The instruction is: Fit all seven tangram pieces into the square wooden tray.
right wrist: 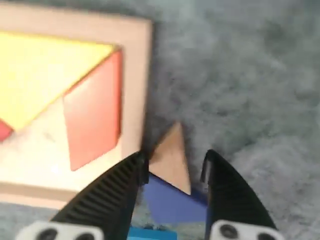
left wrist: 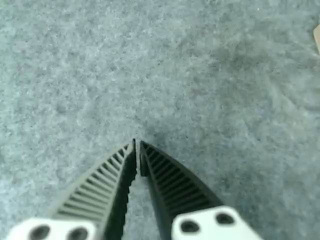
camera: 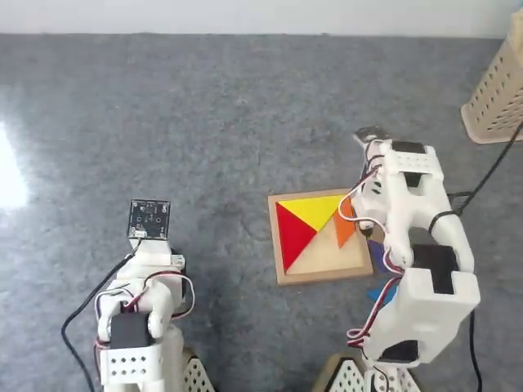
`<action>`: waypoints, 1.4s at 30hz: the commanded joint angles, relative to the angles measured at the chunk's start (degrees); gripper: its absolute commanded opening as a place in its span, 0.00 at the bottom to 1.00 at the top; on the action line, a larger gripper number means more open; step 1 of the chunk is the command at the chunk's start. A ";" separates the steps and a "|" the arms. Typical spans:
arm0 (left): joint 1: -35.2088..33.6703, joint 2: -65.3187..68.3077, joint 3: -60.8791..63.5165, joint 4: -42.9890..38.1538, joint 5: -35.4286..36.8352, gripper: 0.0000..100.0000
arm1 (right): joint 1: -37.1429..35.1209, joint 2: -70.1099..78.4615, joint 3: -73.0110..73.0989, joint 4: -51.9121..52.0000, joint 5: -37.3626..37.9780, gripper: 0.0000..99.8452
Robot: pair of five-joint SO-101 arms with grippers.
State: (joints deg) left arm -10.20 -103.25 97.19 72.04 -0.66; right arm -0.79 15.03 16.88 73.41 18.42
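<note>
A: Which piece is next, and where is it?

B: The tan triangle (right wrist: 169, 165). It's off the wooden tray (camera: 323, 275), on the carpet (camera: 204, 122) just beside the tray's 3 o'clock rim. It touches or overlaps a dark blue piece (right wrist: 172, 204); I can't tell which.

A: Right gripper?

B: The right gripper (right wrist: 175, 158) has its fingers apart and straddles the triangle, one finger close to the rim and the other on the far side. It grips nothing yet.

A: How does the triangle lie?

B: Its apex points away from the wrist, so it runs roughly along the rim and lengthwise between the fingers. My guess is that closing would catch its two slanted sides.

A: And the left?

B: The left gripper (left wrist: 138, 145) has its fingers pressed together and holds nothing, over bare carpet. That arm sits around 8 o'clock from the tray, well apart. The right arm is clearly nearer.

A: What's in the tray?

B: The red triangle (camera: 294, 233), the yellow triangle (camera: 315, 210) and the orange parallelogram (right wrist: 92, 117). Bare wood shows toward the 6 o'clock side.

A: So what's the move?

B: Probably lift the triangle over the rim, heading toward 9 o'clock.
</note>
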 commanded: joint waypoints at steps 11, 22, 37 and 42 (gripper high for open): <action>0.00 -0.97 -0.66 0.26 0.35 0.01 | 6.99 -3.47 0.09 -3.65 0.53 0.19; 0.00 -0.97 -0.66 0.26 0.35 0.01 | 4.79 -2.24 0.09 -1.54 5.36 0.20; 0.00 -0.97 -0.66 0.26 0.35 0.01 | 4.62 -1.71 0.09 0.22 12.57 0.28; 0.00 -0.97 -0.66 0.26 0.35 0.01 | 4.79 -1.63 0.44 -0.04 12.57 0.20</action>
State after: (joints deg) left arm -10.20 -103.25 97.19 72.04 -0.66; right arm 3.69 15.03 17.49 72.79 30.20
